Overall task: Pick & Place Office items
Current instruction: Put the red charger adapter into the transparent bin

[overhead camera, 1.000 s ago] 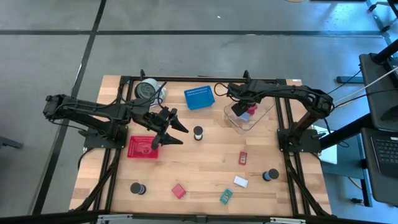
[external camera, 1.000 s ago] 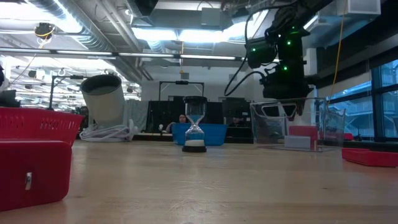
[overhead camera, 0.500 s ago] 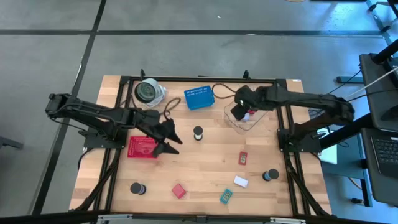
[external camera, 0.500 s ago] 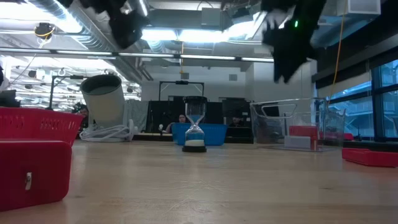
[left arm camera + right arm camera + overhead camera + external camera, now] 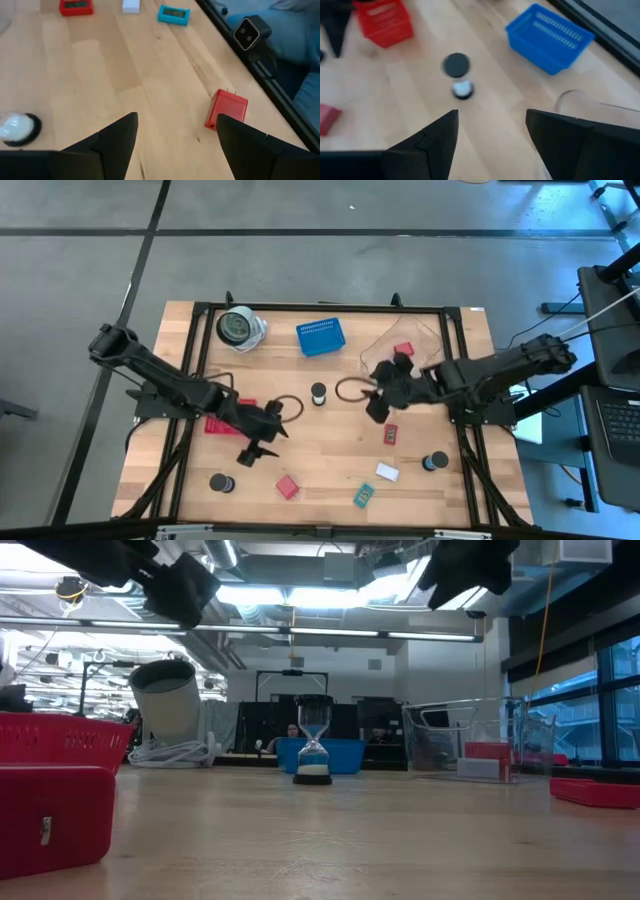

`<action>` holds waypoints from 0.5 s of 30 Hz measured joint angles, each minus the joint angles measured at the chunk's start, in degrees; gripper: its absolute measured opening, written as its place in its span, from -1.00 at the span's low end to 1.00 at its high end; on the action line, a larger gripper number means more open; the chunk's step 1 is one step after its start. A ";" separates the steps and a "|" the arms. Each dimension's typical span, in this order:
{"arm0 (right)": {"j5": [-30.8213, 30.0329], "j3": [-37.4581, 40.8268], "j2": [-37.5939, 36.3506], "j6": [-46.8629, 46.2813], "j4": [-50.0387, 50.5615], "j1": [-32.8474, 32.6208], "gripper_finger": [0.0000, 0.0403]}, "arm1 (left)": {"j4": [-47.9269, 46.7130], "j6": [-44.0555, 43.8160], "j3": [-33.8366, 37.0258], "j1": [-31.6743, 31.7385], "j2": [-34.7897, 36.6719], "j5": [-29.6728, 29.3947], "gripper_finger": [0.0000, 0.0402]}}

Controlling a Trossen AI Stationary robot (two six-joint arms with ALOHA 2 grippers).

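The office items lie scattered on the table. A black-capped hourglass [image 5: 318,392] stands mid-table, also in the low view [image 5: 313,746] and the right wrist view [image 5: 458,75]. Near the front edge are a red cube [image 5: 288,487] [image 5: 227,108], a teal block [image 5: 364,496], a white block [image 5: 387,472], a red flat block [image 5: 391,434] and two more hourglasses [image 5: 221,482] [image 5: 434,462]. A red block [image 5: 403,350] lies in the clear tub. My left gripper [image 5: 262,442] [image 5: 175,130] hovers open above the table between the red tray and the red cube. My right gripper [image 5: 378,402] [image 5: 491,120] hovers open just right of the middle hourglass.
A red tray [image 5: 222,420] sits left of centre. The blue basket [image 5: 320,337], clear tub [image 5: 385,340] and white cylinder [image 5: 237,327] line the far side. Bare wood lies between the two grippers. Black frame rails border the table.
My left gripper has moved from above the red tray toward the near edge, closer to the red cube. My right gripper has drawn out of the clear tub and swung toward the near edge and the table's middle, ending beside the middle hourglass. Both show open.
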State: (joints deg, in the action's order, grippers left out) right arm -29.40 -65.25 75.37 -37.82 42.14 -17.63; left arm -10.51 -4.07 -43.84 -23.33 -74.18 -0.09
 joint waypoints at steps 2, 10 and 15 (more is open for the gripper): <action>0.41 0.00 0.97 -0.86 -1.86 -1.59 0.17 | 0.00 -1.56 -0.85 -1.45 -1.64 -1.81 0.34; 5.02 0.00 9.02 -0.74 -14.88 -5.58 0.35 | 0.34 -4.20 -1.31 -5.93 -4.28 -1.75 0.43; 4.98 0.00 12.69 -3.21 -18.14 -6.78 0.46 | 2.38 -4.16 -1.37 -8.07 -7.12 -1.34 0.49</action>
State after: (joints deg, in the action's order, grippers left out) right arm -24.43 -65.25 88.06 -41.03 24.00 -24.41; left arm -8.13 -8.23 -45.21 -31.40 -81.30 -1.43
